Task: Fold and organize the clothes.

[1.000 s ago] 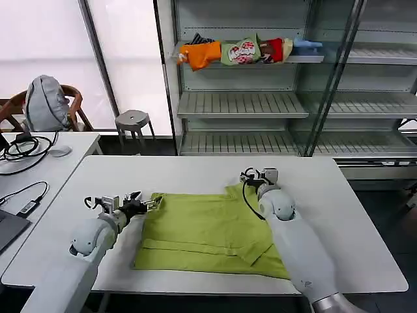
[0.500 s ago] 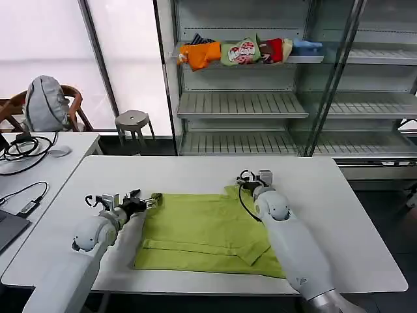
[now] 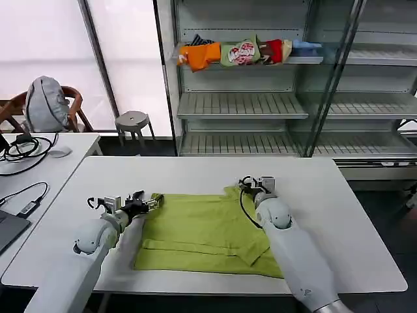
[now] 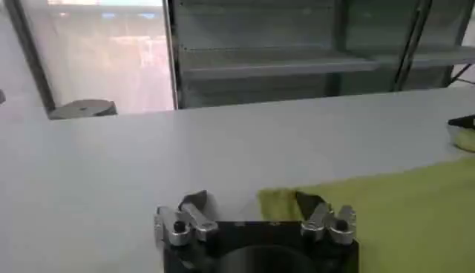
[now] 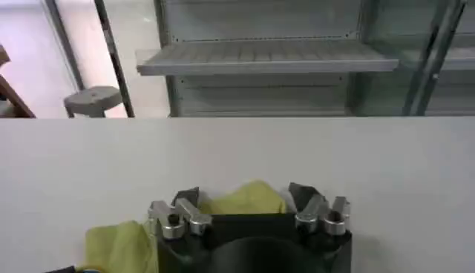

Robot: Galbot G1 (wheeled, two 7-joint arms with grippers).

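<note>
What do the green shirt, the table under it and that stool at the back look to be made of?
Shirt: soft matte knit, probably cotton; it creases and folds limp. Table: smooth white top with a faint sheen, likely laminate or coated board. Stool: grey metal by its dull shine and thin legs, though painted plastic is possible.

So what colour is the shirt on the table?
Lime green, plain; the T-shirt shows best in the head view.

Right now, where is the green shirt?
In the head view the green T-shirt lies flat on the white table, near its front edge, between the left gripper and right gripper.
</note>
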